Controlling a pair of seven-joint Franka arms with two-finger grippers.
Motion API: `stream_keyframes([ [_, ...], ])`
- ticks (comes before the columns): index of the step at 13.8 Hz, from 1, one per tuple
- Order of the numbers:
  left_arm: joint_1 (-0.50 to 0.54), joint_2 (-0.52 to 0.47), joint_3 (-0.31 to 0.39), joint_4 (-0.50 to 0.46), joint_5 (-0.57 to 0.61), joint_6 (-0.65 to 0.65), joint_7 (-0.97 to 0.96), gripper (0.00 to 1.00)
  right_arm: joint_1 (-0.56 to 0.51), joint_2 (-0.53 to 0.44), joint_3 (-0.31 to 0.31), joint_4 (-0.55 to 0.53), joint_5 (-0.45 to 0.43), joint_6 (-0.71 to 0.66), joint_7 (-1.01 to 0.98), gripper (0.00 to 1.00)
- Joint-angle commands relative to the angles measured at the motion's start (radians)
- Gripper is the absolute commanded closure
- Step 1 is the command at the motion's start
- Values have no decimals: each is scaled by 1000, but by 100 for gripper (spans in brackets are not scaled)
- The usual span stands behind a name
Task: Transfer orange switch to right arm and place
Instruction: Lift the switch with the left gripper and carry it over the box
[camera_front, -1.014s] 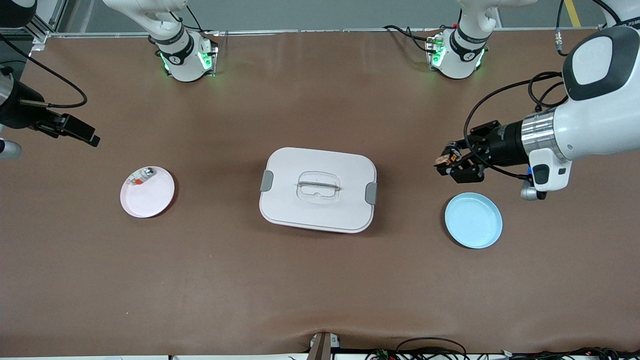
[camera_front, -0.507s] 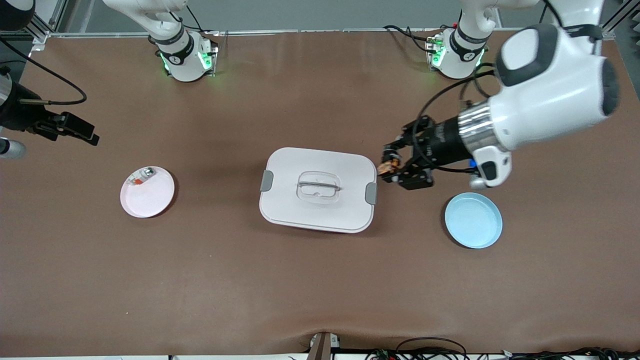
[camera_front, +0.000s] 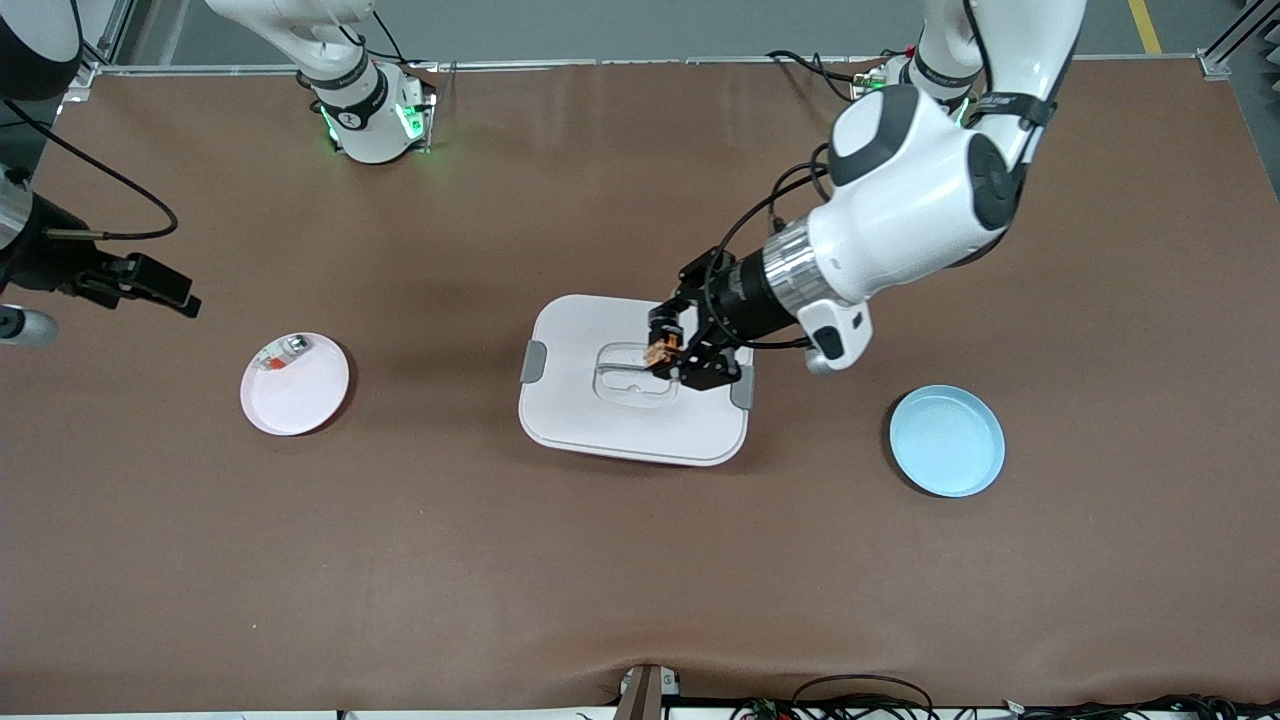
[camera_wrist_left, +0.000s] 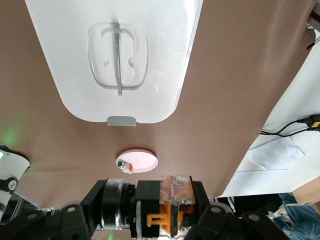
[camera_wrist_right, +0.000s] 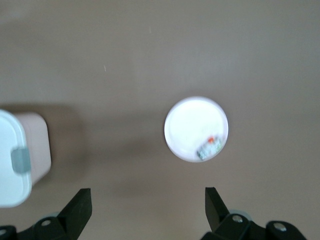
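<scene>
**Switch held over lidded box; receiving arm waiting wide open at the table's end**

The left gripper (camera_front: 672, 352) is gripping the orange switch (camera_front: 660, 350), its fingers closed tight on the small black-and-orange body, and is carrying it in the air over the lid of the white lidded box (camera_front: 600, 420), just beside the lid's clear recessed handle (camera_front: 637, 374). In the left wrist view the orange switch (camera_wrist_left: 172, 205) is sitting between the fingertips, its clear top facing the camera.

The relation that governs the handover: the right gripper (camera_front: 165, 283) is hanging over bare table at the right arm's end, well apart from the switch, with the pink plate (camera_front: 305, 405) lying between the two on the table below. The switch is pointing toward that end. The left arm is plainly the nearer to it (it is the one holding it); in my judgement the right arm must close most of the gap. The right gripper (camera_wrist_right: 145, 202) is standing fully open with nothing in it.

Containers: the pink plate is holding a silver-white piece with a red-orange bit (camera_front: 283, 353) near its rim. The blue plate (camera_front: 948, 442), toward the left arm's end, is holding nothing. The box is shut, so its contents cannot be seen.
</scene>
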Motion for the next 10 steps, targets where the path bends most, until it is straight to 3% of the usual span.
stream_keyframes([
  [1, -50, 30, 9, 23, 31, 68, -37, 77, -8, -5, 8, 28, 50, -48, -3, 0],
  [3, -77, 46, 9, 23, 49, 105, -55, 77, 4, 22, 8, 19, 32, -57, -19, 0],
  [6, -102, 58, 9, 23, 78, 119, -80, 77, 49, 97, 11, 21, -145, -47, -23, 0],
  [7, -102, 58, 9, 23, 80, 119, -80, 77, 63, 142, 9, 25, -149, -40, -24, 0],
  [10, -102, 58, 9, 23, 86, 119, -80, 77, 60, 122, 9, 32, -120, -51, -26, 0],
])
